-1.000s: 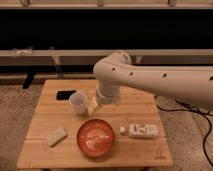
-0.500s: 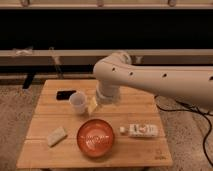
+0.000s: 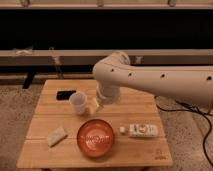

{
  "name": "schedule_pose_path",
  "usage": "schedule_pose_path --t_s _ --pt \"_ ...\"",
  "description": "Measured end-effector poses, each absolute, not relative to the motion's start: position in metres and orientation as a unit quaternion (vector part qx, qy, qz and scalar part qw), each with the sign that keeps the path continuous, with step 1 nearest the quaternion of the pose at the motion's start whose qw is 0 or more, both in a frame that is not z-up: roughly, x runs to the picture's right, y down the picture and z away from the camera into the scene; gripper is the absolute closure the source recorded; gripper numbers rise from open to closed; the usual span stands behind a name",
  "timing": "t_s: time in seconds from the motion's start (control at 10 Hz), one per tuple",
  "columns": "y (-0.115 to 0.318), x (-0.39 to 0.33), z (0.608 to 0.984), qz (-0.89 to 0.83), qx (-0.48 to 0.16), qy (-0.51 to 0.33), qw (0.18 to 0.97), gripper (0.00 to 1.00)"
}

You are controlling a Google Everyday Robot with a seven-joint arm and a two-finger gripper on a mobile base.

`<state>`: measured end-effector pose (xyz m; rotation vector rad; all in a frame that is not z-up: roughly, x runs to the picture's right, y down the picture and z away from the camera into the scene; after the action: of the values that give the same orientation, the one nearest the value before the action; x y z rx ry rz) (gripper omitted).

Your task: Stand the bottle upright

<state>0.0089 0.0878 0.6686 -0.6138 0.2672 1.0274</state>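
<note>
The bottle lies on its side on the wooden table, right of the red bowl, with its white cap pointing left toward the bowl. It is small, whitish, with a pale label. My white arm reaches in from the right and bends down over the table's middle. The gripper hangs below the arm's wrist, just right of the white cup and behind the bowl. It is well away from the bottle, up and to the left of it.
A black flat object lies at the table's back left. A pale sponge-like block lies at the front left. A dark shelf and rail run behind the table. A cable lies on the floor at the right.
</note>
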Motion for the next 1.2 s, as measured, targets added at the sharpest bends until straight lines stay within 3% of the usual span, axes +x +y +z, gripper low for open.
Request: schedule_pose_path --t_s 0.4,1.2 --pt "0.079 0.055 0.699 0.373 -0.29 0.133 0.871 0.2" --pt "0.131 0.13 0.764 0.247 -0.311 0.266 0.878 0.2"
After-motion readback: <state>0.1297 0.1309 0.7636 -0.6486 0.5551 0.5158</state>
